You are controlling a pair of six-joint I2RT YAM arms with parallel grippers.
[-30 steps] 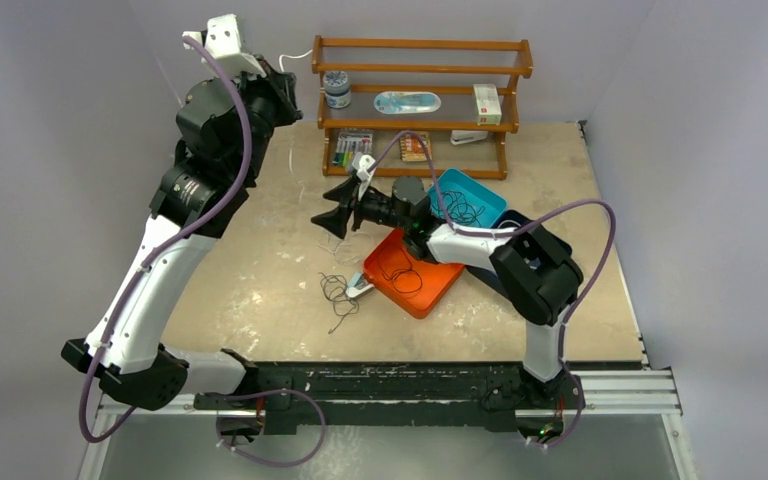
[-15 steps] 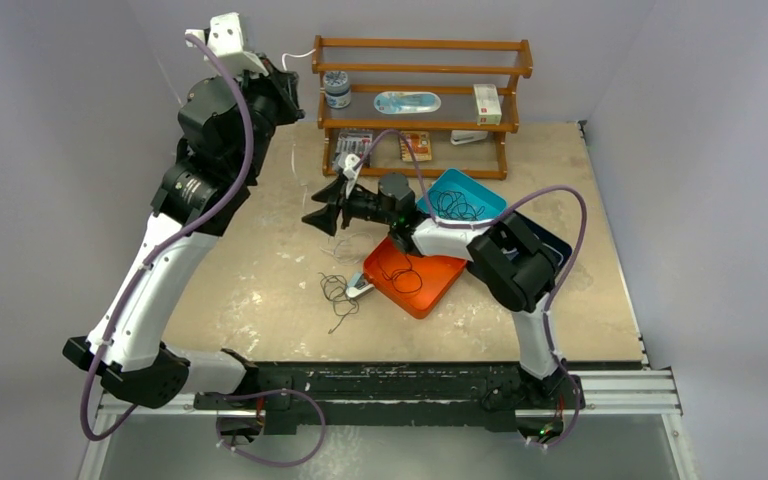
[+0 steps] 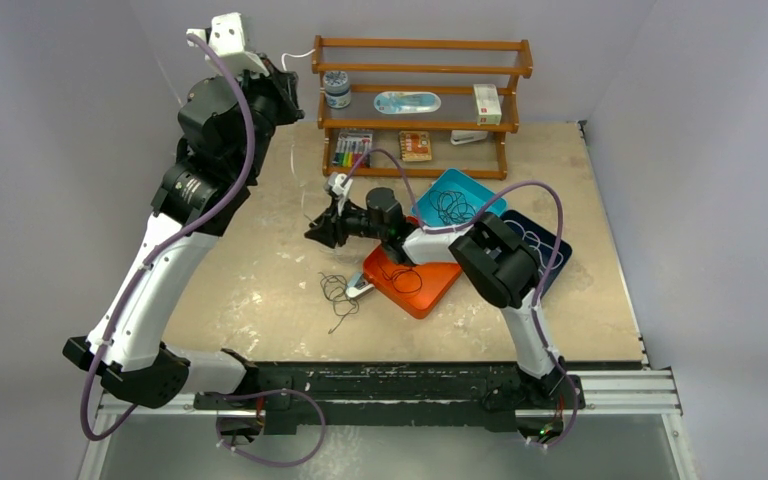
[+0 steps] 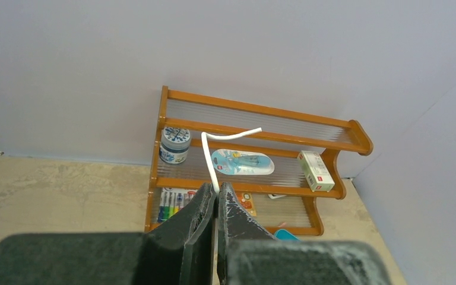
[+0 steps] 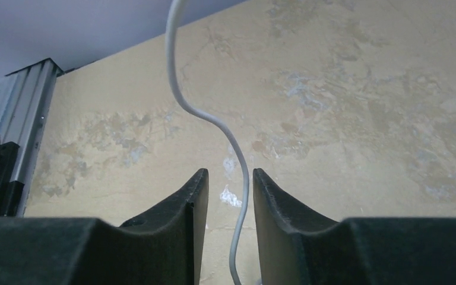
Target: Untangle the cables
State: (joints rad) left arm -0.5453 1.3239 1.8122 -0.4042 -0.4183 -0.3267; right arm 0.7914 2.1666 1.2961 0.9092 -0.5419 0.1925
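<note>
The beige surface (image 3: 260,300) carries everything, with an orange-brown wooden rack (image 3: 415,70) standing against its far edge. The left arm (image 3: 160,270) rises from the near left corner and reaches high over the far left part of the surface. The right arm (image 3: 495,262) folds from the near right towards the middle. Right of centre lie three trays side by side: a dark blue tray (image 3: 552,268) nearest the right edge, a teal tray (image 3: 482,190) towards the rack, and an orange tray (image 3: 432,290) nearer the arms. The rack holds a blister pack (image 3: 407,101), a marker set (image 3: 352,150), a small box (image 3: 487,103) and a round tin (image 3: 337,88). The left jaws are pressed together, pinching a white cable (image 4: 209,160) whose free end curls up in front of the rack. The right jaws stand apart near the middle of the surface. The white cable (image 5: 170,53) runs down through the gap between them, close to one finger and not squeezed. Black cables (image 3: 455,208) lie coiled in the teal tray and another black loop (image 3: 407,280) in the orange tray. A black tangle (image 3: 338,292) rests on the surface just beside the orange tray's left corner.
</note>
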